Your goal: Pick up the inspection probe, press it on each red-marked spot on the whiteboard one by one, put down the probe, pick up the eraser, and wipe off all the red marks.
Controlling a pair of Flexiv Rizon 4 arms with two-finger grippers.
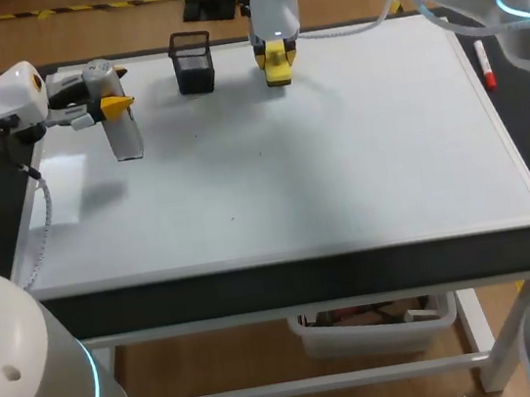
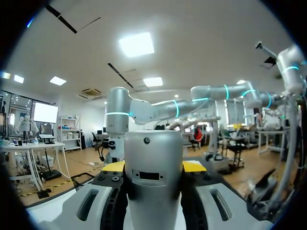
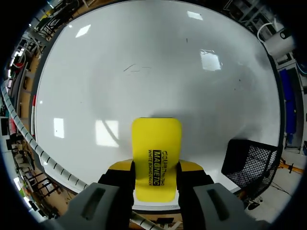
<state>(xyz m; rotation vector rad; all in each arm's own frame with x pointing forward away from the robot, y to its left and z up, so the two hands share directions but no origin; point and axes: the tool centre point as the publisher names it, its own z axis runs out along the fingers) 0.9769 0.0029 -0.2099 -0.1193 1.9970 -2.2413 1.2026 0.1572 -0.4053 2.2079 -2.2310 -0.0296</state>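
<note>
My left gripper (image 1: pixel 115 107) is shut on the silver cylindrical probe (image 1: pixel 125 131) and holds it over the whiteboard's (image 1: pixel 338 158) far left corner. In the left wrist view the probe (image 2: pixel 153 143) stands between the fingers of the left gripper (image 2: pixel 153 166), pointing out towards the room. My right gripper (image 1: pixel 275 57) is shut on the yellow eraser (image 1: pixel 277 71) at the board's far edge. From the right wrist, the eraser (image 3: pixel 157 139) sticks out of the right gripper (image 3: pixel 156 167) over the whiteboard (image 3: pixel 144 72). I see no red marks, only faint dark specks.
A black mesh basket (image 1: pixel 193 62) stands at the far edge, left of the eraser, and shows beside my right gripper as the basket (image 3: pixel 249 163). A red marker (image 1: pixel 486 66) lies off the board's right side. A ribbed cable (image 1: pixel 41 235) runs along the left edge.
</note>
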